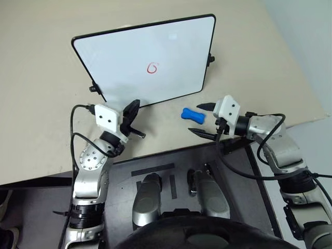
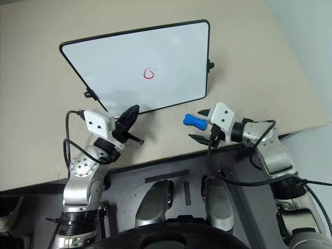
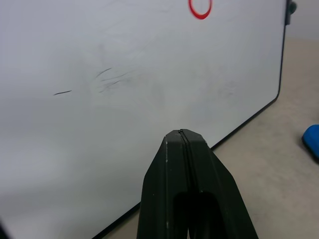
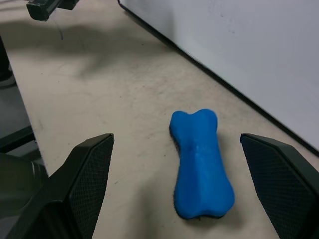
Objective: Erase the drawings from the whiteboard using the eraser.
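The blue eraser (image 4: 202, 162) lies flat on the beige surface (image 1: 41, 119), just off the near right corner of the whiteboard (image 1: 124, 57), whose only drawing, a small red loop (image 1: 151, 68), sits near the board's middle. The right gripper (image 1: 203, 120) hovers just beside the eraser with its jaws wide apart, one finger on each side of it, not touching. The left gripper (image 1: 135, 120) hangs at the board's near edge, jaws pressed together and empty.
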Motion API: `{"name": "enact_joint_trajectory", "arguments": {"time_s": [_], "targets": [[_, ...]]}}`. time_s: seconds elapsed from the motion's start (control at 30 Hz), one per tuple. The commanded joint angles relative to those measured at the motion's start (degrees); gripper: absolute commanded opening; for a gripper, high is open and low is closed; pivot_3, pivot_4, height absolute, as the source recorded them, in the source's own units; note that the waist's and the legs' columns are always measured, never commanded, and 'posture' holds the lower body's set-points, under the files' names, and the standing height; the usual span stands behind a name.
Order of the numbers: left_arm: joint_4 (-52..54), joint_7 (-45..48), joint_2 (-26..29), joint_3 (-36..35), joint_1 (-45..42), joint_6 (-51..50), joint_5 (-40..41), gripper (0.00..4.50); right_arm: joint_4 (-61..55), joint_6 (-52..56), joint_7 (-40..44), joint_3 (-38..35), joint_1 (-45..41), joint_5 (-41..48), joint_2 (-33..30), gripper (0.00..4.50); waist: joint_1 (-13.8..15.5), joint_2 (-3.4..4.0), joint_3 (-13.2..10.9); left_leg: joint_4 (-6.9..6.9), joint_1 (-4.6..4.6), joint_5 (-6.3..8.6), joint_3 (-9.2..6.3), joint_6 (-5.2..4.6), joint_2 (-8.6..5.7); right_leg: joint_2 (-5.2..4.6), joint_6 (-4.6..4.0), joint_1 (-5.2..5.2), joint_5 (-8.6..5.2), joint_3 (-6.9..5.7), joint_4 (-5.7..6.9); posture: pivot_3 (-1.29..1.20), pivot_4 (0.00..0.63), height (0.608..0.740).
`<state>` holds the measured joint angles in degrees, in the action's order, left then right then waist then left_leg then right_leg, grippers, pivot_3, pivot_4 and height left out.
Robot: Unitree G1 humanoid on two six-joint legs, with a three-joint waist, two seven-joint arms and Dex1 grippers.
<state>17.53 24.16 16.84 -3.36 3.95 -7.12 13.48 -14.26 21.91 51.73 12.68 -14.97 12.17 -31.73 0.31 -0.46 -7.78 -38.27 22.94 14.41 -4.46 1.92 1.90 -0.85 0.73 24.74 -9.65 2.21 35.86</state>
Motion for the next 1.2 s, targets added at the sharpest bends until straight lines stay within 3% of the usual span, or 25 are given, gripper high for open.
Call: {"name": "enact_joint_trajectory", "arguments": {"time_s": [0.03,0.63,0.73,1.07,1.2], "targets": [[0.89,0.09,-0.61,0.88,-0.20,1.64,-0.18,0.00,-3.38,0.92,0.69,0.75,-0.06,1.31,0.27,4.29,0.00,0.00,0.00,0.00,-0.01,0.00,0.00,0.00,0.00,0.00,0.00,0.00,0.00,0.00,0.01,0.00,0.150,0.740],[0.26,-1.01,-2.03,2.05,0.26,2.61,-0.67,0.00,7.44,-1.67,-2.35,2.93,-3.28,-3.23,3.03,4.29,0.02,0.00,0.00,0.00,-0.02,-0.01,-0.02,-0.01,0.00,0.00,0.00,0.00,0.00,0.01,0.03,0.00,0.150,0.740],[0.12,-1.07,-2.09,2.02,0.20,2.78,-0.75,0.00,8.40,-2.26,-3.07,2.68,-3.58,-3.99,2.95,3.72,0.02,0.00,0.00,0.00,-0.02,-0.01,-0.02,-0.01,0.00,0.00,0.00,0.00,0.00,0.01,0.03,0.00,0.150,0.740],[-0.62,-0.78,-1.87,2.00,-0.59,3.07,-0.70,0.00,9.61,-4.37,-4.98,2.34,-4.17,-5.73,3.00,0.17,0.10,-0.01,0.01,0.00,-0.03,0.00,-0.03,-0.01,0.01,0.00,-0.01,-0.01,0.00,0.01,0.03,0.00,0.150,0.740],[-0.92,-0.61,-1.78,1.97,-0.75,3.17,-0.62,0.00,8.54,-6.13,-4.95,2.48,-4.44,-7.04,2.52,0.01,0.10,-0.01,0.01,-0.01,-0.03,-0.01,-0.03,-0.02,0.00,-0.01,-0.03,-0.01,0.02,0.01,0.04,0.00,0.150,0.740]]}}
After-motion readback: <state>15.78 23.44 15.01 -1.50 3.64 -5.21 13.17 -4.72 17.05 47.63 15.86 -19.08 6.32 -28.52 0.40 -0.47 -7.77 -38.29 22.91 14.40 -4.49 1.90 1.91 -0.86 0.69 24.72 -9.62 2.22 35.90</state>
